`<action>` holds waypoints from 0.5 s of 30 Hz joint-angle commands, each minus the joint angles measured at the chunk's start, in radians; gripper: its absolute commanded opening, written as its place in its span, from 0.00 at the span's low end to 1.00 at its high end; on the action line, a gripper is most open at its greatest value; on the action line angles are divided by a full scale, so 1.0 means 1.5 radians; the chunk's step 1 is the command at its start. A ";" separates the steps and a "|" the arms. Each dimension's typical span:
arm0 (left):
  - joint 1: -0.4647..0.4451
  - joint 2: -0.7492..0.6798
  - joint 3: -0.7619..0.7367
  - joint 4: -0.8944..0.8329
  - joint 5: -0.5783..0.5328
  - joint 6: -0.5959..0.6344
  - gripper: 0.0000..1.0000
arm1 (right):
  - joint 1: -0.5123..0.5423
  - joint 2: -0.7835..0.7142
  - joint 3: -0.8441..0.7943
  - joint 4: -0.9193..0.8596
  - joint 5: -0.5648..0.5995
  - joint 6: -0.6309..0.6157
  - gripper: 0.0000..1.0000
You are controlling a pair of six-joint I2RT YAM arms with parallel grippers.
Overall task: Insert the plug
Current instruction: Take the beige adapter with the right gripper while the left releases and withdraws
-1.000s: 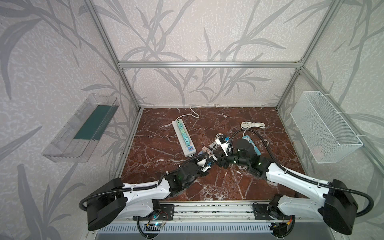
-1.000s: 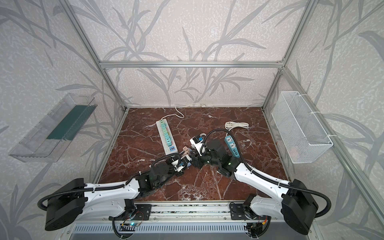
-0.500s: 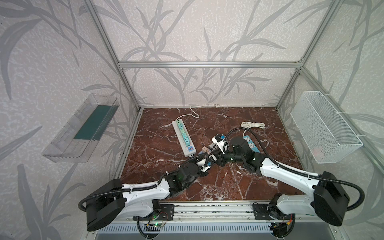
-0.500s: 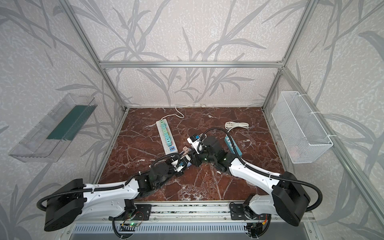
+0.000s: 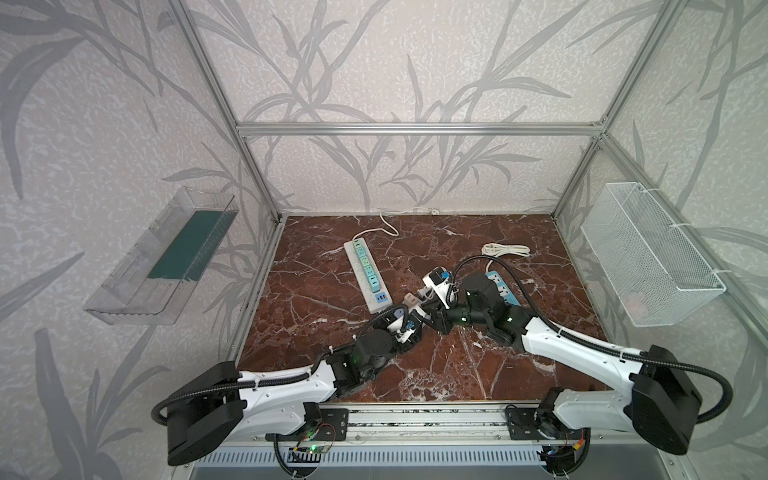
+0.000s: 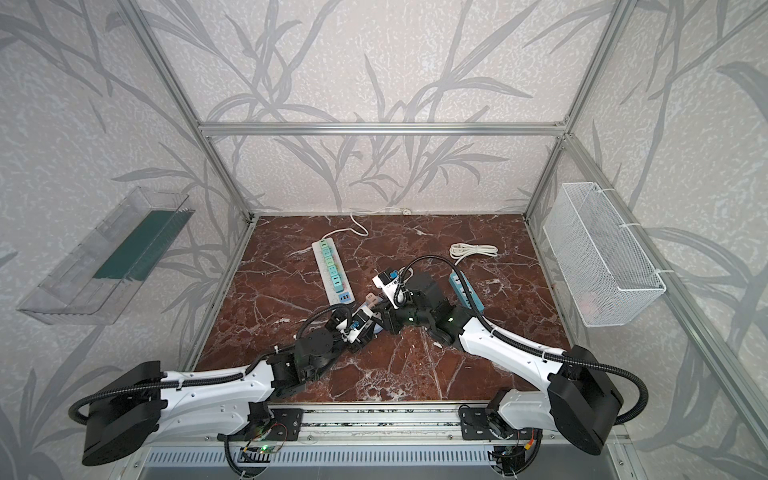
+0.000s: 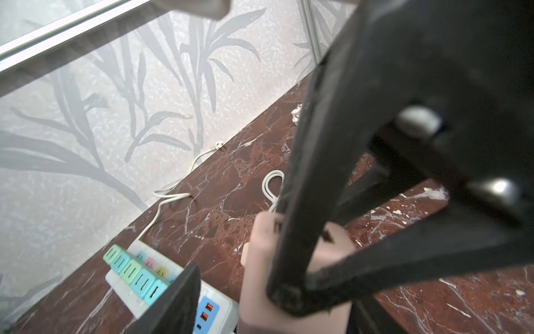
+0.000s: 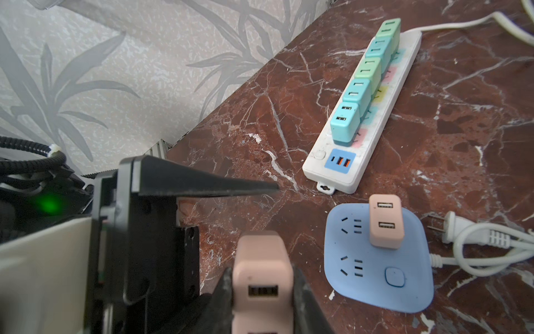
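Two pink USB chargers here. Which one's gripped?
The pink USB charger clamped in the right gripper, clear of any socket. The second pink charger stands plugged into the blue socket pad.

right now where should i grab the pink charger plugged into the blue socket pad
Probably by its two flat long sides, coming straight down: the pink charger stands upright on the blue socket pad, ports facing up, both sides clear.

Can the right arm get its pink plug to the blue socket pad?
Probably yes: the right end effector grips the pink plug close to the blue socket pad, with two outlets uncovered.
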 commanded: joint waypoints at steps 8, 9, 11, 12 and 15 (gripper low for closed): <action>0.030 -0.284 -0.088 -0.338 -0.329 -0.465 0.85 | 0.036 0.002 0.034 -0.097 0.253 -0.131 0.00; 0.033 -0.317 -0.093 -0.380 -0.329 -0.498 0.85 | 0.036 0.009 0.039 -0.112 0.260 -0.137 0.00; 0.036 -0.393 -0.108 -0.460 -0.324 -0.566 0.83 | 0.037 0.020 0.039 -0.132 0.273 -0.154 0.00; 0.036 -0.424 -0.118 -0.481 -0.319 -0.581 0.82 | 0.038 0.023 0.041 -0.139 0.279 -0.164 0.00; 0.037 -0.530 -0.146 -0.520 -0.302 -0.598 0.81 | 0.040 0.047 0.066 -0.173 0.286 -0.175 0.00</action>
